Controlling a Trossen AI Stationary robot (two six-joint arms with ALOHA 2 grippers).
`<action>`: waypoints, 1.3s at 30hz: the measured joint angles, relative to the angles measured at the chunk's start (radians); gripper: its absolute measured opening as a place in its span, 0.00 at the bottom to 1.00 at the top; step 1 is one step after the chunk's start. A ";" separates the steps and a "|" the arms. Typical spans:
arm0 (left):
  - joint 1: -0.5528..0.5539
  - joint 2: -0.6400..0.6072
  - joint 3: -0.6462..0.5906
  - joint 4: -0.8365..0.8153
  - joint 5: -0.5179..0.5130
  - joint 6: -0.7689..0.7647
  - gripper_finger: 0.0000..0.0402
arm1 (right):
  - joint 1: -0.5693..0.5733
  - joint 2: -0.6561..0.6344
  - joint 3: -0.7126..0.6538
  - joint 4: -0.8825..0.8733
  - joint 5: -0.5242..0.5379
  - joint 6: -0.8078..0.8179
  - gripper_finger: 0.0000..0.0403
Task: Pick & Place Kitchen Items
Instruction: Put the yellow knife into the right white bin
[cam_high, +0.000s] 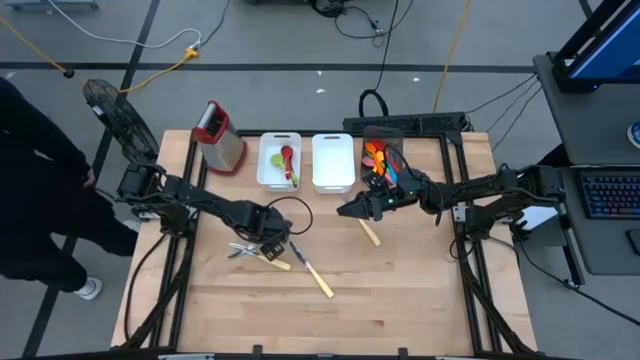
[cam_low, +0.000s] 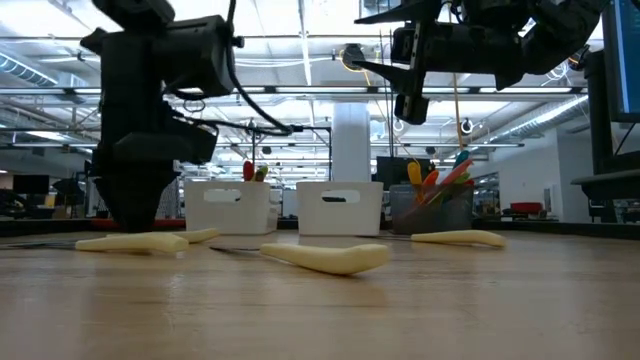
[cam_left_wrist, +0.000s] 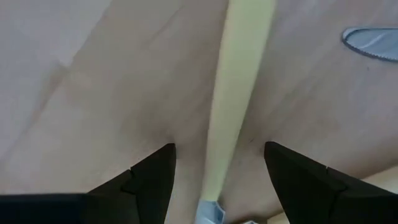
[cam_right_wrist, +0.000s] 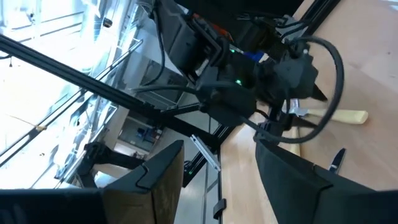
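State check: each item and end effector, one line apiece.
Left end effector: open, low over the table, astride a yellow handle, not closed on it.
Right end effector: open, raised, empty.
Left white bin: holds red and green utensils.
Right white bin: looks empty.
Dark bin: holds colourful utensils.
Grater: upright.

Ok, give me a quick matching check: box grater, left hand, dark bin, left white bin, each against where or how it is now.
Things:
1 box grater
2 left hand
3 dark bin
4 left white bin

States:
A holds orange and blue utensils
B holds green and red utensils
C open, astride a yellow handle
D red-topped, at the left end of the row

Pairs: 1-D, 2-C, 3-A, 4-B.
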 joint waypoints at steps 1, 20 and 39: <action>0.002 -0.003 -0.013 0.023 0.009 0.011 0.63 | 0.000 0.000 0.000 0.000 0.000 0.000 0.48; 0.006 -0.008 -0.089 0.109 -0.043 0.036 0.06 | 0.000 0.000 0.000 0.001 0.032 0.015 0.48; 0.005 -0.002 -0.034 0.041 -0.051 0.081 0.07 | 0.000 0.000 0.000 0.001 0.052 0.015 0.48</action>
